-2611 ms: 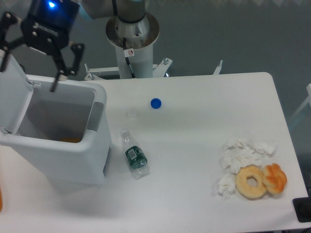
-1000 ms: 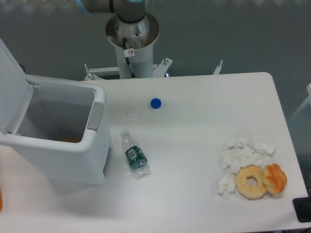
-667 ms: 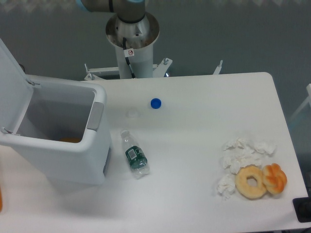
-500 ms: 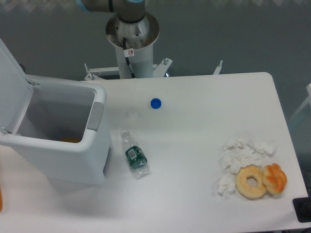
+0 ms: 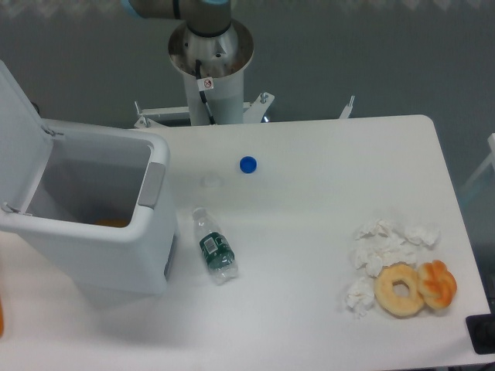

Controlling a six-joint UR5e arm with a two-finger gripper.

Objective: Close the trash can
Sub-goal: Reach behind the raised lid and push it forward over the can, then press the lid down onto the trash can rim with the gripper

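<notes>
Trash can [image 5: 93,224] was open at the surface's [image 5: 309,255] left edge, lid [image 5: 19,139] upright.
Hand had been above the bin's back rim 2.6 s ago; now it was out of frame, grip state unknown. Lid untouched, task not started. Bottle [image 5: 213,246], doughnut [image 5: 400,289], tissues [image 5: 384,246], blue cap [image 5: 247,164] unmoved.
</notes>
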